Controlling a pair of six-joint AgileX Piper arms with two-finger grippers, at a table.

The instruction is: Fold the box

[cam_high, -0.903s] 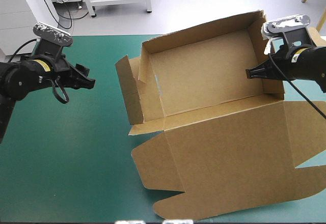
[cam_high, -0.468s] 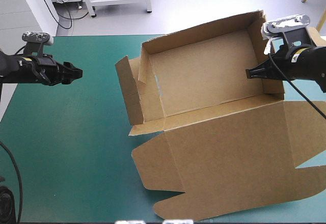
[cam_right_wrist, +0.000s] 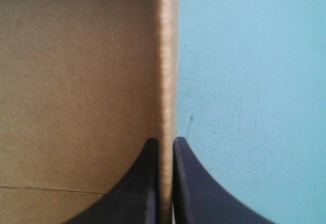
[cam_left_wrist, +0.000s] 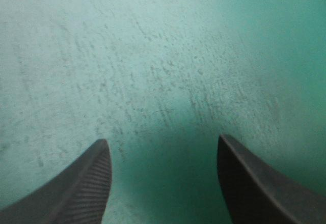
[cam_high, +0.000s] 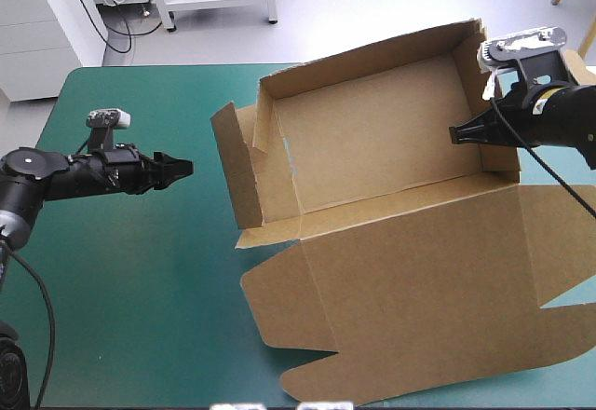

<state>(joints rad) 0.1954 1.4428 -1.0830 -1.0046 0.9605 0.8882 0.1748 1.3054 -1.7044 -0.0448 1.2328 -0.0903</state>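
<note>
Two robot arms stand at a table with a teal-green cover (cam_high: 121,270), one reaching in from each side. The brown box (cam_high: 372,140) takes up the right half of the table. It is an open tray with its walls raised, sitting toward the table's far edge. Its lid (cam_high: 419,280) lies flat on the cover and spreads toward the near edge. At the tray's left end, a tall side flap (cam_high: 237,172) stands upright and splays outward, away from the tray.

The right gripper (cam_high: 456,135) is at the tray's right end wall (cam_high: 475,84). Seen from its wrist, the right gripper (cam_right_wrist: 165,142) has its black fingers all but closed, pinching the top edge of that wall between them. One finger is on the inner side, where the brown box (cam_right_wrist: 76,81) fills the view. The other finger is on the outer side, above the bare teal-green cover (cam_right_wrist: 244,81).

The left gripper (cam_high: 177,168) is on the table's left side, held low and pointing toward the box's splayed flap. It is well apart from the flap and touches nothing. From its wrist, the left gripper (cam_left_wrist: 163,147) has its black fingers spread wide. Nothing is between them, and only the teal-green cover (cam_left_wrist: 153,56) lies ahead.
</note>
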